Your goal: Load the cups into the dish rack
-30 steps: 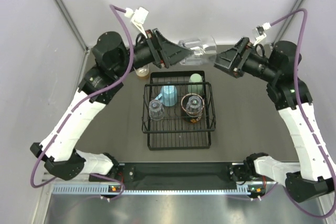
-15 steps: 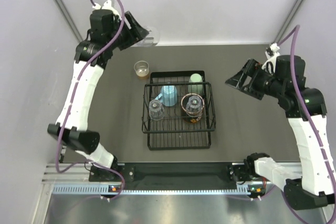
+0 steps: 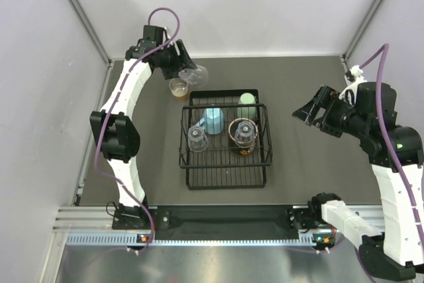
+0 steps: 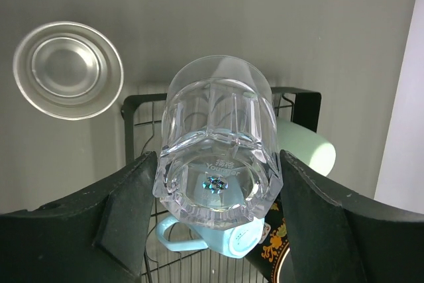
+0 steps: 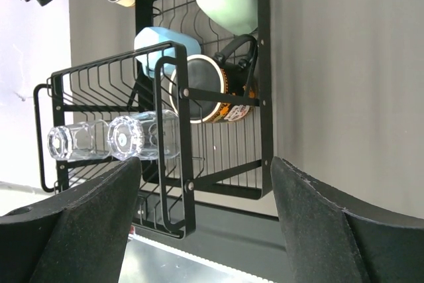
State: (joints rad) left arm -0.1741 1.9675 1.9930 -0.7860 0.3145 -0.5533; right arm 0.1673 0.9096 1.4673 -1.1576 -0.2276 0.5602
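My left gripper point(image 3: 187, 69) is shut on a clear glass point(image 3: 197, 75) and holds it in the air over the back-left corner of the black dish rack point(image 3: 225, 175). In the left wrist view the glass point(image 4: 218, 144) sits between both fingers point(image 4: 126, 203), its base toward the camera. A tan cup point(image 3: 177, 87) stands on the table just left of the rack's back-left corner. In the rack are a light blue mug point(image 3: 213, 119), a pale green tumbler point(image 3: 247, 103), a red-lined dark cup point(image 3: 242, 134) and a clear glass point(image 3: 196, 138). My right gripper point(image 3: 310, 112) is open and empty, right of the rack.
The right wrist view shows the rack point(image 5: 265, 64) side-on with two clear glasses point(image 5: 76, 142) standing upside down in it. Cage posts and pale walls close in the back and sides. Bare dark table lies right of the rack point(image 3: 311, 164).
The left arm has carried the glass from the middle back out to the far left, then down toward the rack's back-left corner. The right gripper has let go and drawn back to the right.
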